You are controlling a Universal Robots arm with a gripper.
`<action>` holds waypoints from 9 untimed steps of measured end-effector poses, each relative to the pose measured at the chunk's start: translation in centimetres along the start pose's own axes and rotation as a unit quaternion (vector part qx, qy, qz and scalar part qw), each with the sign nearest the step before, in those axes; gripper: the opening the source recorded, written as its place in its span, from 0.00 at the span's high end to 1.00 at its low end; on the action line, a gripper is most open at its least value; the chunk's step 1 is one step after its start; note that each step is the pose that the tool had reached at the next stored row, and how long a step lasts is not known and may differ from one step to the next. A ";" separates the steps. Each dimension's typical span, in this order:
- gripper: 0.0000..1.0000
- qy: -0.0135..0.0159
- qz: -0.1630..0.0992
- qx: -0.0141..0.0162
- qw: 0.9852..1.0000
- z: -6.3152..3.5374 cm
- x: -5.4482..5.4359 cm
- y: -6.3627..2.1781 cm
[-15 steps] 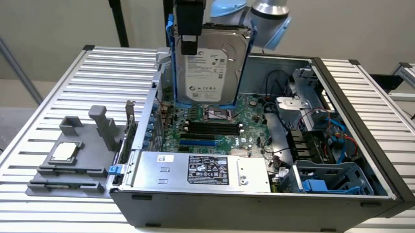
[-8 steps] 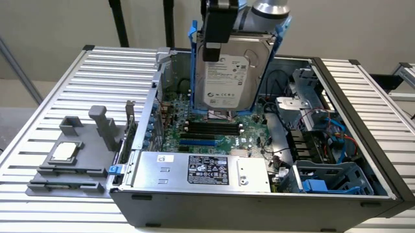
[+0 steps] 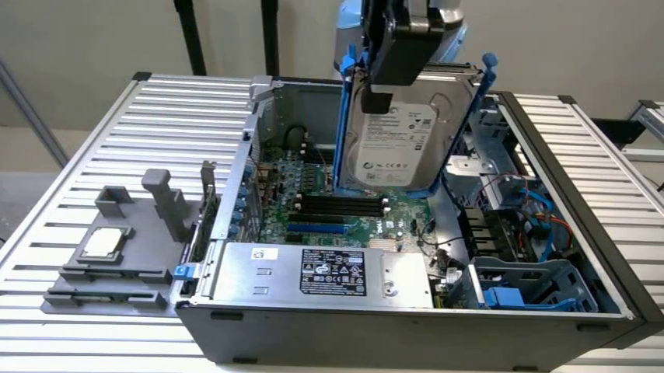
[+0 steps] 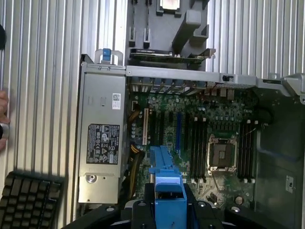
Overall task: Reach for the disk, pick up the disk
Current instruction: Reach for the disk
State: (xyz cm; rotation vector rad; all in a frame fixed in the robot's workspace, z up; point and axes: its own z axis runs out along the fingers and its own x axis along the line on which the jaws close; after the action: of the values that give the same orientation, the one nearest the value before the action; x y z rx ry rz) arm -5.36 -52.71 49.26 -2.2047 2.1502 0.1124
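One disk (image 3: pixel 403 136) hangs upright directly under the tool (image 3: pixel 400 47), long axis vertical, label facing out, clear above the open computer case (image 3: pixel 415 326). Partly closed jaws pinch the disk itself (image 4: pixel 167 186) at the top edge, holding it above the motherboard (image 3: pixel 343 210).

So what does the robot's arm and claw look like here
The claw is a chunky black block with rounded edges, mounted under a light blue and grey arm segment. In the wrist view its black body has small round silver screw heads. No cables or markings are visible.
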 end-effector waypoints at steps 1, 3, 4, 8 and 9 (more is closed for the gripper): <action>0.67 0.000 0.000 0.000 1.000 -0.01 0.3 -0.38; 0.67 0.000 0.000 0.000 1.000 -0.04 0.7 -1.11; 0.67 0.000 0.000 0.000 1.000 -0.06 1.0 -1.47; 0.67 0.000 0.000 0.000 1.000 -0.11 1.9 -2.92; 0.67 0.000 0.000 0.000 1.000 -0.12 2.1 -3.28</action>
State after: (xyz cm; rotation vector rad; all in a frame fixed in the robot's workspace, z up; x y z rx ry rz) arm -2.02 -54.77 49.16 -2.2046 2.1502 0.1125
